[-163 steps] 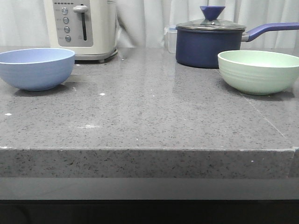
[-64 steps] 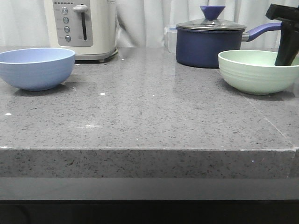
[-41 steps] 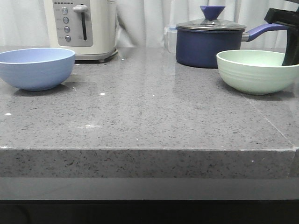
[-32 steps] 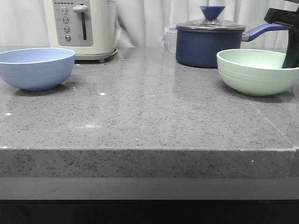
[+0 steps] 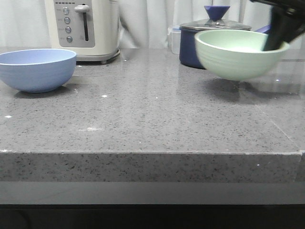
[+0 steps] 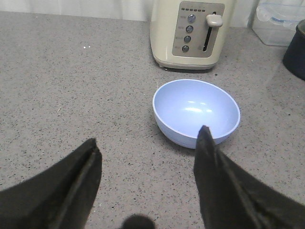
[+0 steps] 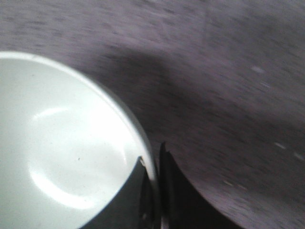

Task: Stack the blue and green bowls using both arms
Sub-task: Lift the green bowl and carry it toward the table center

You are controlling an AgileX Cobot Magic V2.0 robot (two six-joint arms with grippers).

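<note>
Lifted off the counter since half a second ago, the green bowl (image 5: 239,53) now hangs in the air further left, in front of the dark saucepan (image 5: 215,25). The right gripper (image 7: 155,179) pinches its rim, one finger inside and one outside. The blue bowl (image 5: 37,69) sits on the grey counter (image 5: 143,119) near the toaster (image 5: 82,27). The left gripper (image 6: 147,157) hovers above it with fingers spread wide, holding nothing.
</note>
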